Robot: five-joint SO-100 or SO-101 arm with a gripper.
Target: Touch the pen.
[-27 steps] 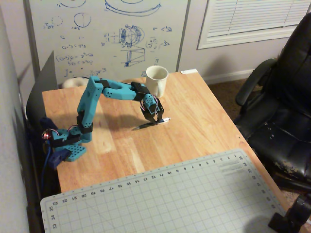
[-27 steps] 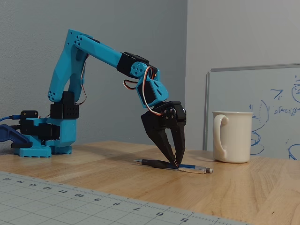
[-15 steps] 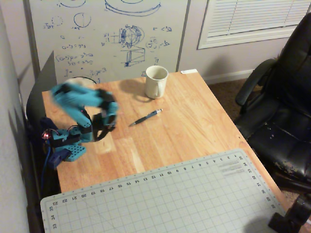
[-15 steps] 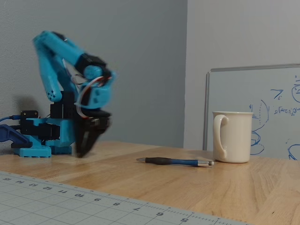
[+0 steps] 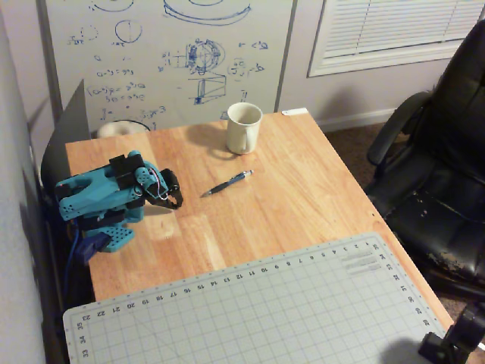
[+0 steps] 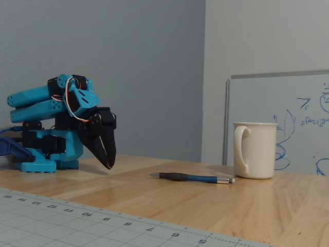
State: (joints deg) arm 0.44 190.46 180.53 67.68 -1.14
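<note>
A thin dark blue-black pen with a silvery end lies flat on the wooden table, in front of a cream mug. It also shows in the fixed view, left of the mug. My blue arm is folded at the table's left edge. My black gripper points down, shut and empty, its tips just above the table and well short of the pen. In the fixed view the gripper is a short way left of the pen's tip.
A grey cutting mat covers the near part of the table. A whiteboard leans behind the table. A black office chair stands at the right. A dark panel stands at the left rear corner.
</note>
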